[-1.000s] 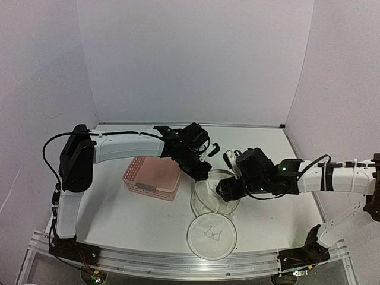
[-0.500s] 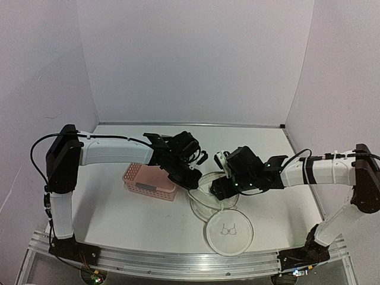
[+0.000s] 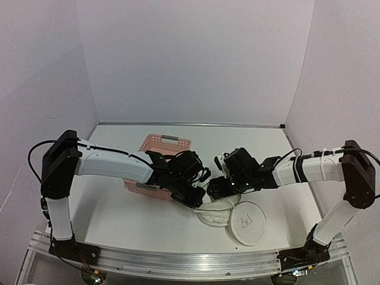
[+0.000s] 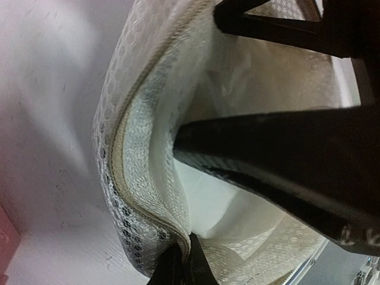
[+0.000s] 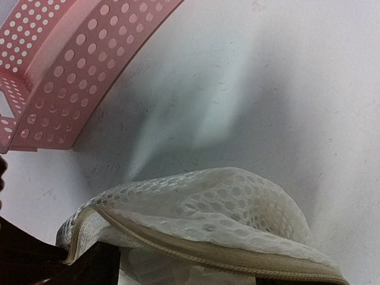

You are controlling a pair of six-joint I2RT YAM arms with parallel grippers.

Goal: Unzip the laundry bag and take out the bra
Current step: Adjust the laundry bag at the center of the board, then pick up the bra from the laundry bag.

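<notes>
The laundry bag lies on the white table at lower centre, its length running down-right to the printed round end. The left hand pinches its zipper rim. The right hand, spread, sits at the mouth, nearest the bra, apparently the smooth cloth inside. A pink basket crowds the upper left.

Laundry bag: white honeycomb mesh, slumped and drawn out sideways, right of centre near the table's near edge. Round hoop face with black bra outline at its right end, tilted up. Beige zip edge parted, mouth gaping. Bra: smooth white fabric inside the mouth; cups and straps hidden.
</notes>
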